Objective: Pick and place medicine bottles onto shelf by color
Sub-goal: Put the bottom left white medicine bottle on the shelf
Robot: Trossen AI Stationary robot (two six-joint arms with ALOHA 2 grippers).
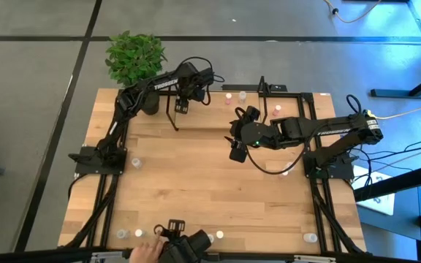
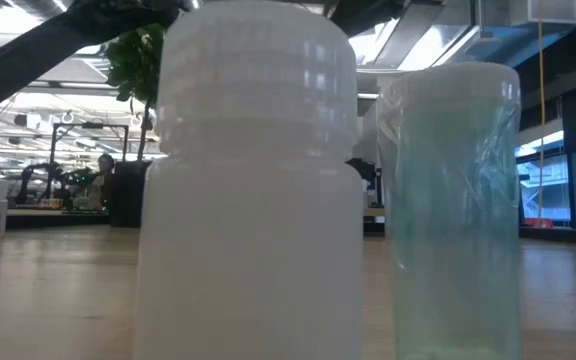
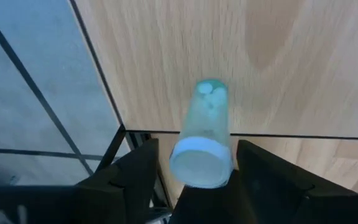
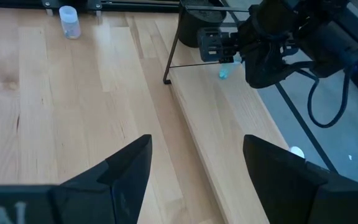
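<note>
Left gripper (image 3: 194,180) stood over shelf (image 3: 278,68) at far left end, jaws parted wide, green-tinted bottle (image 3: 204,140) upright between them, unclamped; long axis vertical. Right gripper (image 1: 237,142) wide, empty, mid-table, farther off.

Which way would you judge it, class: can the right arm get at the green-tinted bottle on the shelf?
Probably not: the left gripper straddles the green-tinted bottle on the shelf, blocking the open right gripper.
</note>
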